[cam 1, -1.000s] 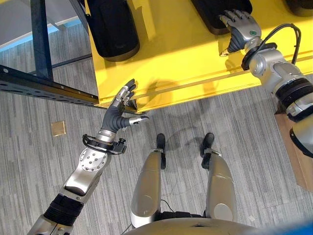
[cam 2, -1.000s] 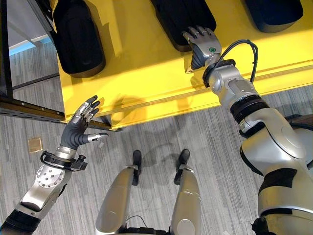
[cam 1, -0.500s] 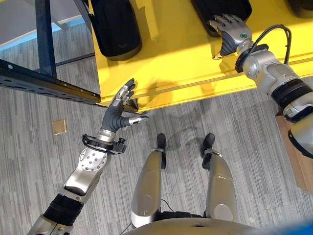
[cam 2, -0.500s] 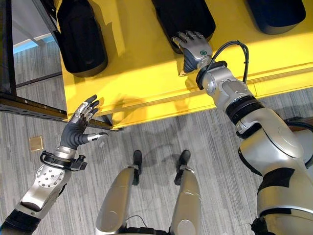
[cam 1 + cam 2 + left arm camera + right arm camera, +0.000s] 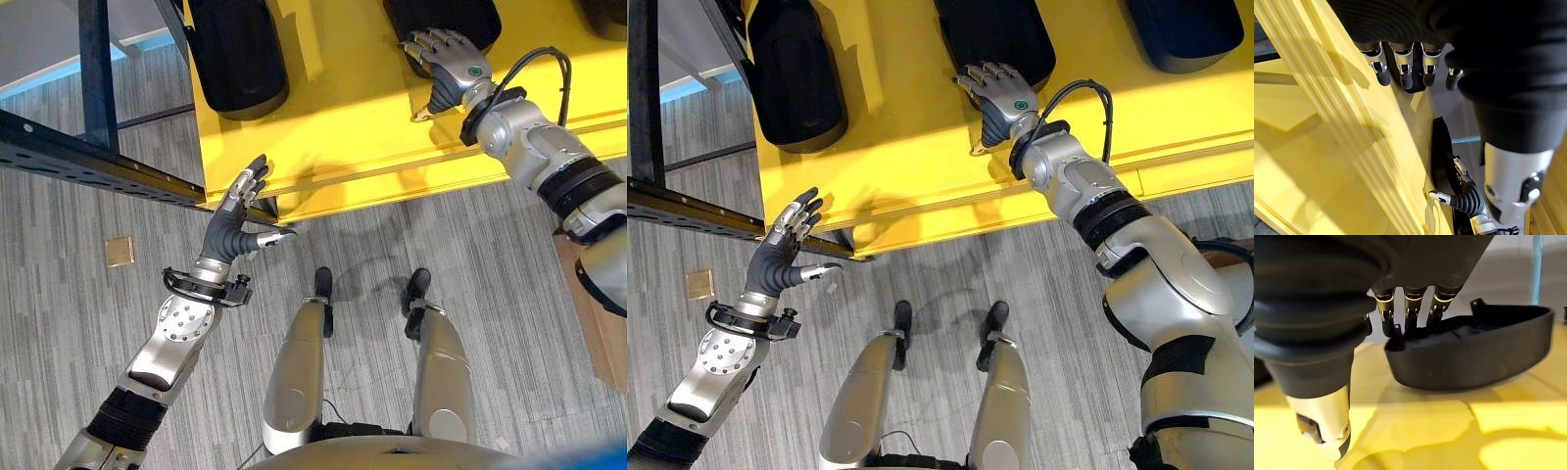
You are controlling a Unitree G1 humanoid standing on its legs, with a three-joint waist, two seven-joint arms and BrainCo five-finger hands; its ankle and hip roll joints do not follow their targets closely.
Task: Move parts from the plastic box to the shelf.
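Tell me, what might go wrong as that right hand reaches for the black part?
1. The right hand has only its fingertips at the near rim of the middle black part, so a grasp might slip or push it away.
2. The left hand hovers open beside the yellow surface's edge and could bump it.

I see a floor (image 5: 118,323) of grey striped carpet tiles, with a small brass-coloured square plate (image 5: 120,252) set into it. A dark metal frame (image 5: 93,162), one upright post and one long perforated beam, crosses at my left. A pale blue strip (image 5: 59,73) runs along the floor beyond it. Light casts soft shadows on the carpet.
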